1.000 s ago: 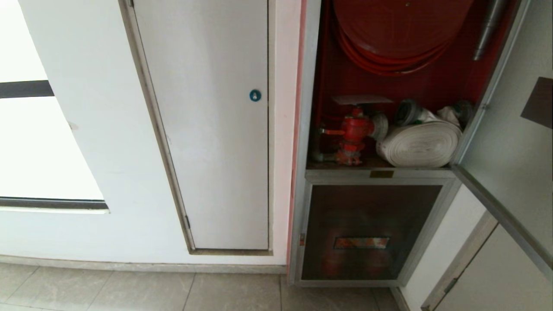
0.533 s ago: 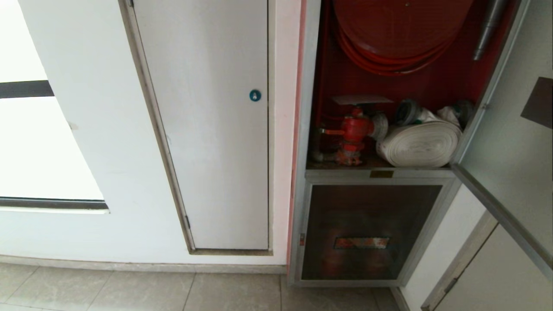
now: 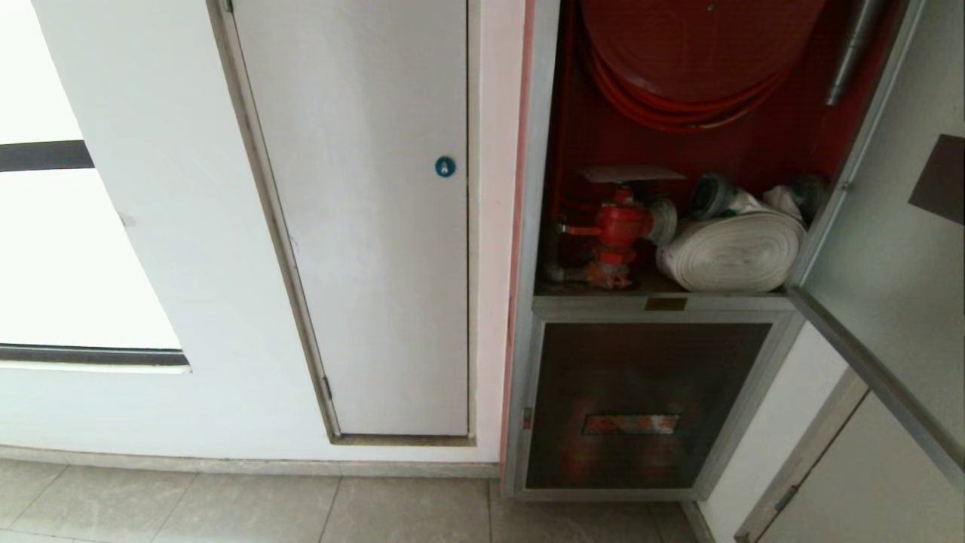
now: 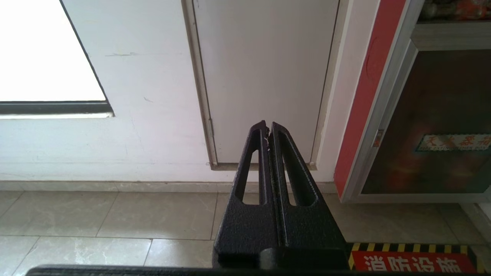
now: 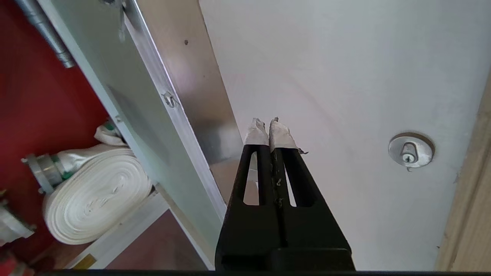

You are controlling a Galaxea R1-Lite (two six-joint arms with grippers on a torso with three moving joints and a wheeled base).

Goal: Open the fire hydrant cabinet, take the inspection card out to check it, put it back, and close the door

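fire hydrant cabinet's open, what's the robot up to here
The fire hydrant cabinet stands with its door swung wide to the right, showing the red valve and a rolled white hose. The right gripper, jaws shut and holding nothing, is beside the door's outer face. The left gripper, also shut, hangs parked facing the white door. The inspection card is in view on top of the valve.

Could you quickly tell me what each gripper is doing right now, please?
Left gripper: shut, holding nothing, parked low facing the wall.
Right gripper: shut, holding nothing, beside the open door.
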